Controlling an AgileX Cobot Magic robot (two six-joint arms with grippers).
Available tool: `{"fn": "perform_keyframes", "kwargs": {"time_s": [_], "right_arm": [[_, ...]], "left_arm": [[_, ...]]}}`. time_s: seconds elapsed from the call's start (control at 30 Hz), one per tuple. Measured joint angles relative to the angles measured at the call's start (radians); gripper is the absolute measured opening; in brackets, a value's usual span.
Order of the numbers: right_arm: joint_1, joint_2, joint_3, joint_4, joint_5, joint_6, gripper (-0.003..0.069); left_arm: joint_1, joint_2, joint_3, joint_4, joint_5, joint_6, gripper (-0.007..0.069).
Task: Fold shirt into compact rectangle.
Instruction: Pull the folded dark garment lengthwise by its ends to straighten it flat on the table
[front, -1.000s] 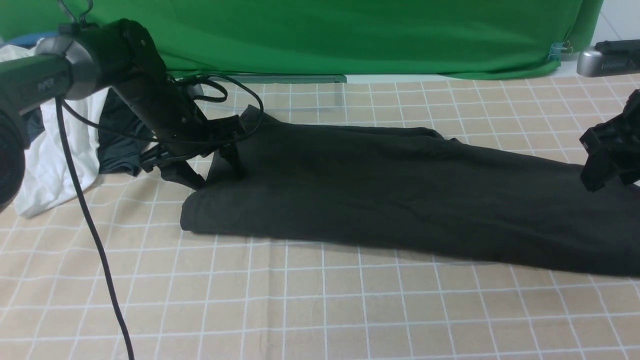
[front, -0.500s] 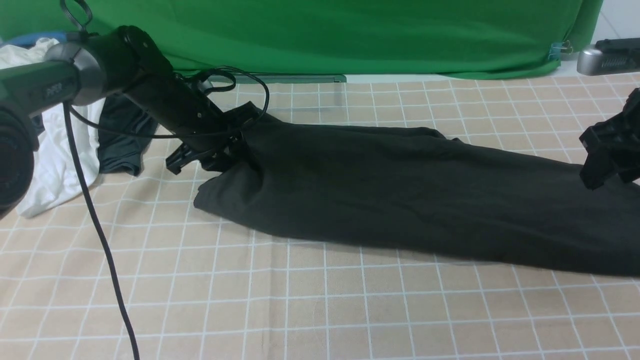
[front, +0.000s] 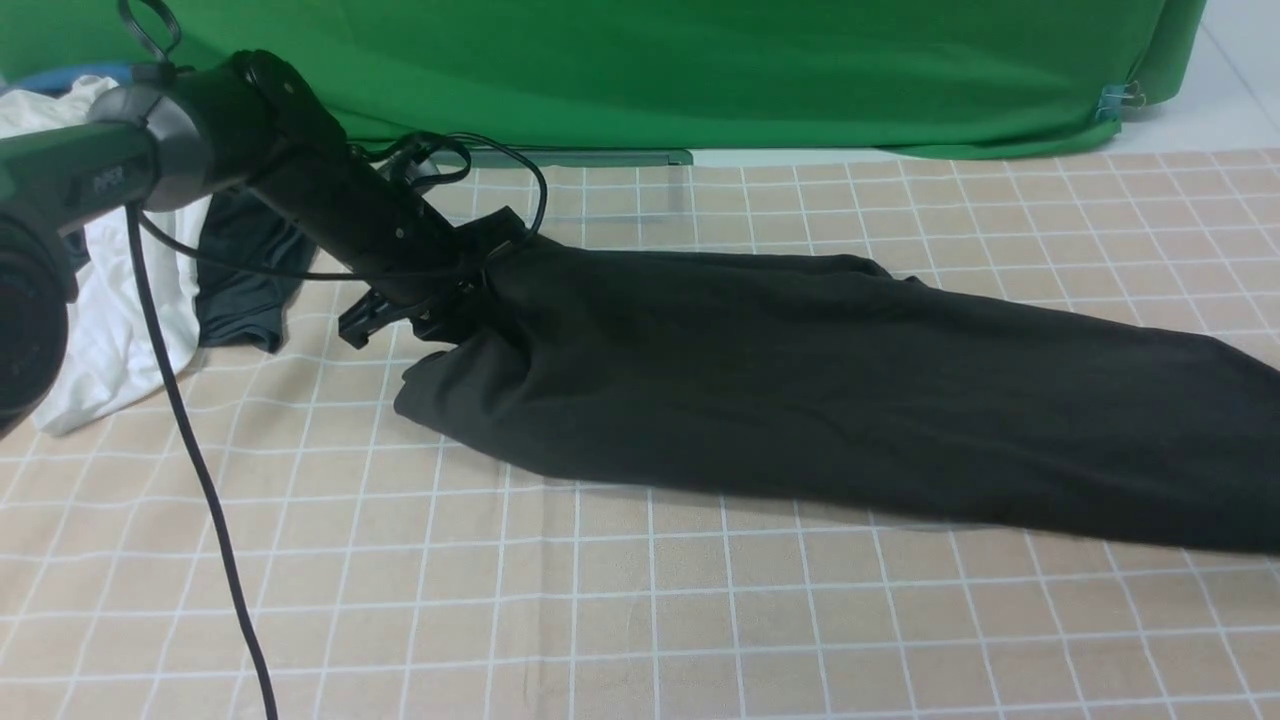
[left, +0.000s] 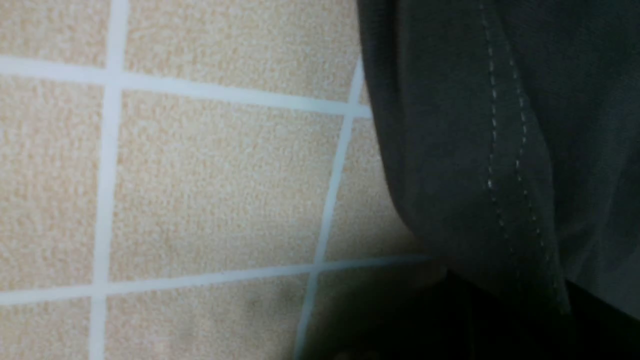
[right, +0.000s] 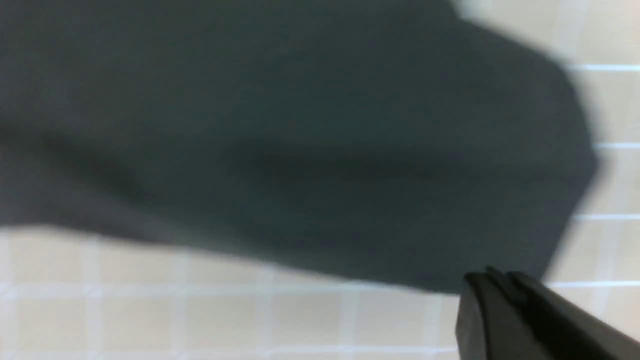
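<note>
The black shirt (front: 820, 380) lies as a long folded band across the checked table cloth (front: 640, 620), running from centre left to the right edge of the front view. My left gripper (front: 455, 315) is shut on its left end, which is bunched and slightly raised. In the left wrist view the stitched hem of the shirt (left: 475, 150) runs down into the dark jaws of that gripper (left: 500, 320). My right gripper (right: 492, 280) shows only in the blurred right wrist view, its fingers pressed together and empty above the shirt (right: 300, 140). The chest print is hidden.
A white garment (front: 100, 330) and a smaller dark grey garment (front: 240, 280) are heaped at the far left behind my left arm. A black cable (front: 200, 480) hangs from that arm to the front edge. A green backdrop (front: 700, 70) closes the back.
My left gripper closed on the shirt's left end. The right arm left the front view and its jaws closed.
</note>
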Motion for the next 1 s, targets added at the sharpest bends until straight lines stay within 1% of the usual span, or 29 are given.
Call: {"fn": "perform_keyframes", "kwargs": {"time_s": [0.03, 0.1, 0.13, 0.17, 0.2, 0.23, 0.3, 0.33, 0.57, 0.7, 0.87, 0.9, 1.0], "right_arm": [[-0.043, 0.001, 0.0, -0.003, -0.011, 0.005, 0.0136], [-0.085, 0.007, 0.0, -0.011, -0.015, 0.036, 0.0255], [-0.096, 0.011, 0.0, -0.011, -0.015, 0.045, 0.0317], [-0.106, 0.021, 0.0, -0.011, -0.013, 0.058, 0.0412], [-0.109, 0.03, 0.0, -0.011, -0.013, 0.065, 0.0472], [-0.111, 0.046, 0.0, -0.011, -0.009, 0.073, 0.0549], [-0.111, 0.077, 0.0, -0.011, -0.009, 0.076, 0.0623], [-0.111, 0.093, 0.0, -0.011, -0.01, 0.076, 0.0645], [-0.111, 0.192, 0.038, -0.011, -0.045, 0.062, 0.065], [-0.111, 0.254, 0.098, -0.011, -0.105, 0.045, 0.065], [-0.11, 0.293, 0.104, -0.011, -0.179, 0.04, 0.0647], [-0.109, 0.293, 0.104, -0.011, -0.186, 0.04, 0.0644], [-0.094, 0.293, 0.104, -0.011, -0.219, 0.035, 0.059]], "left_arm": [[0.0, 0.0, 0.0, 0.0, 0.004, 0.014, 0.0041], [0.0, 0.0, 0.0, 0.0, 0.007, 0.031, 0.0041], [0.0, 0.0, 0.0, 0.0, 0.007, 0.034, 0.0041], [0.0, 0.0, 0.0, 0.0, 0.007, 0.038, 0.0041], [0.0, 0.0, 0.0, 0.0, 0.007, 0.039, 0.0041], [0.0, 0.0, 0.0, 0.0, 0.007, 0.043, 0.0041], [0.0, 0.0, 0.0, 0.0, 0.007, 0.049, 0.0041], [0.0, 0.0, 0.0, 0.001, 0.007, 0.049, 0.0041], [0.0, 0.0, 0.0, 0.006, 0.008, 0.052, 0.0041], [0.0, 0.0, 0.0, 0.006, 0.009, 0.053, 0.0041], [0.0, 0.0, 0.0, 0.007, 0.016, 0.053, 0.0041], [0.0, 0.0, 0.0, 0.007, 0.019, 0.053, 0.0041], [0.0, 0.0, 0.0, 0.009, 0.027, 0.053, 0.0041]]}}
